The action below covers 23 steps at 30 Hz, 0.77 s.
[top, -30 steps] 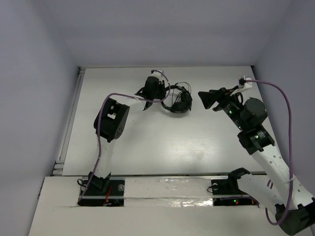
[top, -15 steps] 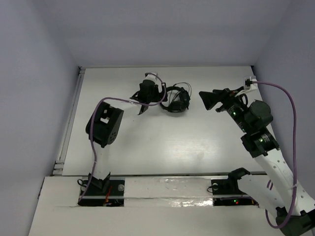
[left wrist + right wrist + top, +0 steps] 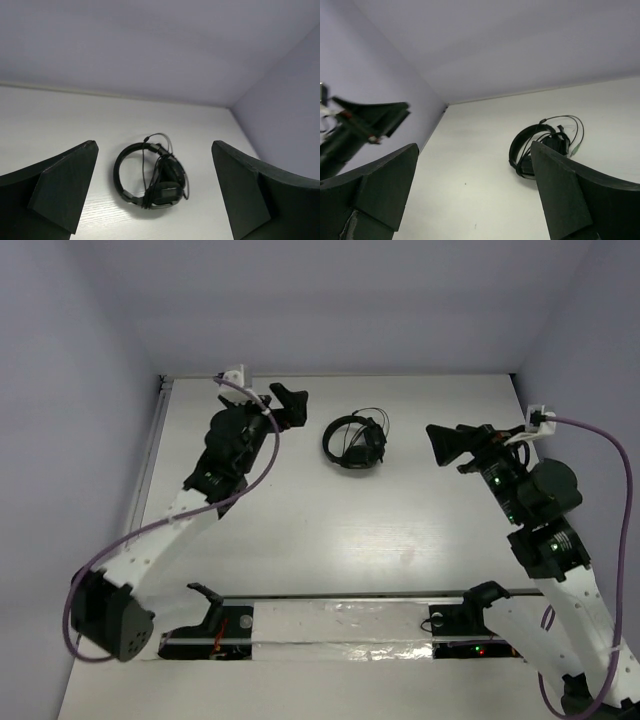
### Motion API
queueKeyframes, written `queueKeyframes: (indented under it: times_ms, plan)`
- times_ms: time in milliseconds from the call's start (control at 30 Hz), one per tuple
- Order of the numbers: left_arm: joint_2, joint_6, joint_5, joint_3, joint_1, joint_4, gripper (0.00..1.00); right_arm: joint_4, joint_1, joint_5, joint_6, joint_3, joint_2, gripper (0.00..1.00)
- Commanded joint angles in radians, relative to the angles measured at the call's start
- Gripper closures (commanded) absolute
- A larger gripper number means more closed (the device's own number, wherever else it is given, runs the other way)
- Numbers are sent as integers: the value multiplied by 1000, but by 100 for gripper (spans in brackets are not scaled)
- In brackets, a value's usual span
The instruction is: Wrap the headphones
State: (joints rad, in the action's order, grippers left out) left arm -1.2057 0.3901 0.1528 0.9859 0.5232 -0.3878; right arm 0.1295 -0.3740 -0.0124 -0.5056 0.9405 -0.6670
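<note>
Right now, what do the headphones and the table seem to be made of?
Headphones: apparently a matte black plastic band; padded earcups, perhaps faux leather, going by the dull sheen. Table: white, probably painted or laminated wood, with faint grain and soft glare.

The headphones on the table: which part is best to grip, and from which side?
Probably the headband, from above, at its left end in the top view. The headphones lie flat; the thin arc stands free there, while the earcups carry the cord.

White table (image 3: 330, 530); black headphones (image 3: 370, 448) lie on it, toward far edge.
</note>
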Motion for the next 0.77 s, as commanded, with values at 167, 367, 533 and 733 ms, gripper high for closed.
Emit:
queueKeyframes:
  times_ms: [167,367,533,733]
  plan:
    - [440,49,74,-64,8,269,1,58,1,-57,-11,24,127,0]
    - [664,18,148,-56,8,440,1,147,1,-21,-14,49,202,0]
    - [730,-10,176,-53,8,477,1,160,1,-54,-8,46,236,0]
    - [703,-23,146,-59,8,455,1,173,1,-44,-13,81,204,0]
